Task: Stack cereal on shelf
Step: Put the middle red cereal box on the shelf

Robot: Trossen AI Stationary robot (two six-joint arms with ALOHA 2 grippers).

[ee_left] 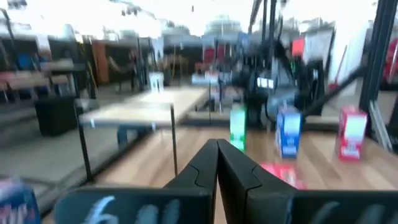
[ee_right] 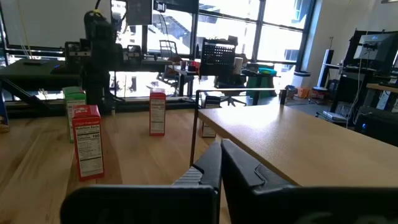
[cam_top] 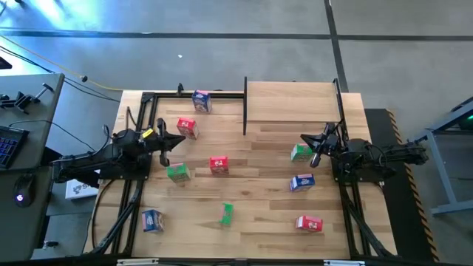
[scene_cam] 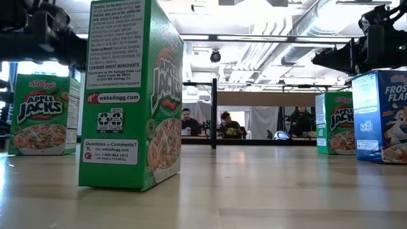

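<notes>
Both pairs of jaws are pressed fully together and hold nothing. Seen from its own wrist, the left gripper (ee_left: 217, 163) has its two dark fingers meeting in a point with no gap, and nothing sits between them; the right gripper (ee_right: 221, 163) looks the same in its wrist view, fingers touching and clear of any box.

From above, the left gripper (cam_top: 164, 140) hangs over the left part of the table (cam_top: 259, 222), near a red cereal box (cam_top: 187, 128) and a green cereal box (cam_top: 177, 173) but touching neither. The right gripper (cam_top: 318, 146) hangs at the right side, just beside another green cereal box (cam_top: 300, 153); whether they touch cannot be told.

The shelf (cam_top: 290, 102) stands at the far edge of the table, right of centre, a light-wood board on thin black posts, and its top is bare. All the cereal is on the tabletop: a blue box (cam_top: 202, 100) at the far edge left of the shelf, a red box (cam_top: 218, 164) near the middle, a green box (cam_top: 226, 213) towards the near edge, a blue box (cam_top: 152, 219) at the near left, a blue box (cam_top: 301, 182) and a red box (cam_top: 309, 223) on the right.
</notes>
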